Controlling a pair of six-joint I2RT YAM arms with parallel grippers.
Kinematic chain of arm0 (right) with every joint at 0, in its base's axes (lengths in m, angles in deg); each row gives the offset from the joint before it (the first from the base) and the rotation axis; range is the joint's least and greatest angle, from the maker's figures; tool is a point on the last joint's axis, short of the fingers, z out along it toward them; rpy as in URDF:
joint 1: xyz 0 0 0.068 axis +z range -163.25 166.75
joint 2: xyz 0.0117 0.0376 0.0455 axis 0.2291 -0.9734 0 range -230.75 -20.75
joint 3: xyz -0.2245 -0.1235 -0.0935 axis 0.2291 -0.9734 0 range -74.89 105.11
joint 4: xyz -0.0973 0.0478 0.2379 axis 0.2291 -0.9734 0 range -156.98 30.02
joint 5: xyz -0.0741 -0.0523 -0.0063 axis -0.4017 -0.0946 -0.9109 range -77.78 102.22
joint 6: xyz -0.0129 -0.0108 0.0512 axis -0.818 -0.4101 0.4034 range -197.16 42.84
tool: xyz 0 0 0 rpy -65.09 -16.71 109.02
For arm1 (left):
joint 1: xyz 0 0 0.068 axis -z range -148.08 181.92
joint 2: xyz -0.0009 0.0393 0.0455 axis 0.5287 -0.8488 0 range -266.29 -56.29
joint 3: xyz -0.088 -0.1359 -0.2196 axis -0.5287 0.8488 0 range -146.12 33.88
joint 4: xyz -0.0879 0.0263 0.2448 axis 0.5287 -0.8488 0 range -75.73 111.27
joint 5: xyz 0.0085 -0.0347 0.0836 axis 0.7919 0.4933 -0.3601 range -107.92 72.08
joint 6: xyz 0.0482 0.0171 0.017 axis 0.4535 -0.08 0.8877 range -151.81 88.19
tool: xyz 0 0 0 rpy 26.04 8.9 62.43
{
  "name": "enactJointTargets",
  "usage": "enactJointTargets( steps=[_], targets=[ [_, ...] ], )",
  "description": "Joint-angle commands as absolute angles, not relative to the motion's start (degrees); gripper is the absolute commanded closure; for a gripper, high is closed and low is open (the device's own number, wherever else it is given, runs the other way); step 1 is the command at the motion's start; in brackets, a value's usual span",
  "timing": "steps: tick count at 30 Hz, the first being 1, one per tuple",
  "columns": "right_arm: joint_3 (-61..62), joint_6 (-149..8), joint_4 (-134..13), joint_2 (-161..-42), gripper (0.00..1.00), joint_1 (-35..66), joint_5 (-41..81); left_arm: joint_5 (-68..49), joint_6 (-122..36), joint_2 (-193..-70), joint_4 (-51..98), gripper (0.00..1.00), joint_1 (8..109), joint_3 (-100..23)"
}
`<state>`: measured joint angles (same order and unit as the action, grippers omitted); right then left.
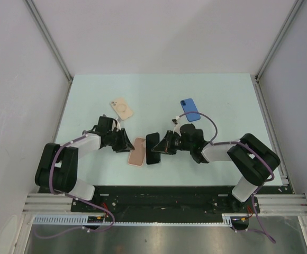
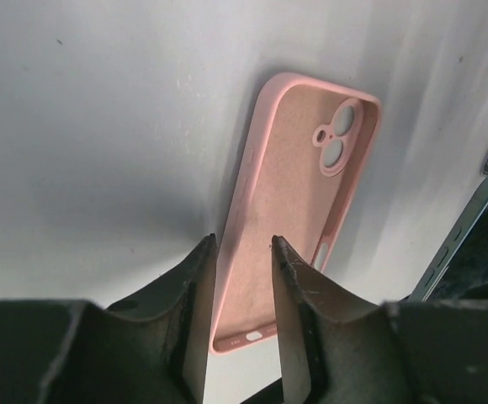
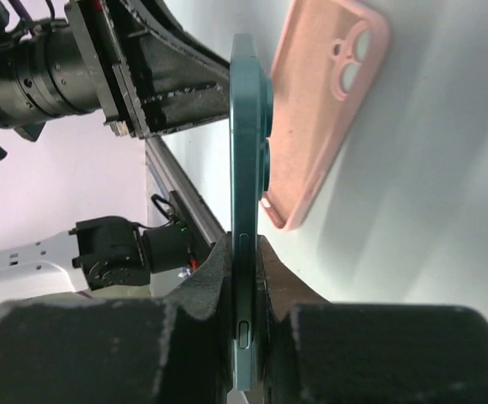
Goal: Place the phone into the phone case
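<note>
The pink phone case (image 1: 137, 152) lies open side up on the table; the left wrist view shows its inside and camera holes (image 2: 299, 194). My left gripper (image 1: 126, 143) sits at the case's left long side. Its jaws stand a little apart (image 2: 242, 252), one finger (image 2: 195, 286) outside the left side wall and the other over the inside. The dark teal phone (image 1: 153, 148) is held tilted, screen up, just right of the case, with my right gripper (image 1: 165, 143) shut on its two faces (image 3: 244, 252). The phone (image 3: 246, 126) is over the table beside the case (image 3: 324, 109).
A beige case (image 1: 123, 108) lies behind the left arm and a blue case (image 1: 190, 109) behind the right arm. The phone's edge (image 2: 471, 236) shows at the right of the left wrist view. The left gripper's body (image 3: 143, 76) is close to the phone's top.
</note>
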<state>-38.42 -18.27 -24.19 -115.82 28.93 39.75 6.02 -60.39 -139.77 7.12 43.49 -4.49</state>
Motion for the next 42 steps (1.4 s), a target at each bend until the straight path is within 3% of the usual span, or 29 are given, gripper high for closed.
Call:
enactJointTargets(
  steps=[1, 11, 17, 18, 24, 30, 42],
  targets=[
    [-36.13, -19.68, -26.75, -113.83, 1.0, 27.8, 36.75, 10.29, -62.31, -142.95, 12.91, 0.65, 45.45, -2.86],
    [-36.04, -26.0, -34.49, -109.61, 1.0, 27.1, 35.34, 13.1, -72.24, -137.52, 22.94, 0.64, 55.82, 3.46],
    [-30.09, -35.75, -43.6, -111.1, 1.0, 27.27, 38.68, 1.35, -68.91, -128.99, 10.3, 0.55, 54.95, -0.13],
    [-28.93, -37.59, -45.38, -111.71, 1.0, 27.27, 39.11, -0.33, -68.55, -127.58, 8.98, 0.56, 54.6, -0.57],
    [-21.9, -44.11, -53.12, -115.84, 1.0, 26.92, 41.84, -2.63, -68.2, -128.53, 9.05, 0.91, 51.17, 0.65],
    [-18.64, -44.73, -55.85, -120.68, 1.0, 27.27, 43.86, -0.78, -69.78, -135.47, 14.58, 1.0, 51.08, 1.36],
    [-17.14, -44.3, -56.47, -126.3, 1.0, 27.97, 46.59, 4.66, -71.28, -144.71, 21.01, 1.0, 51.17, 1.88]
  ],
)
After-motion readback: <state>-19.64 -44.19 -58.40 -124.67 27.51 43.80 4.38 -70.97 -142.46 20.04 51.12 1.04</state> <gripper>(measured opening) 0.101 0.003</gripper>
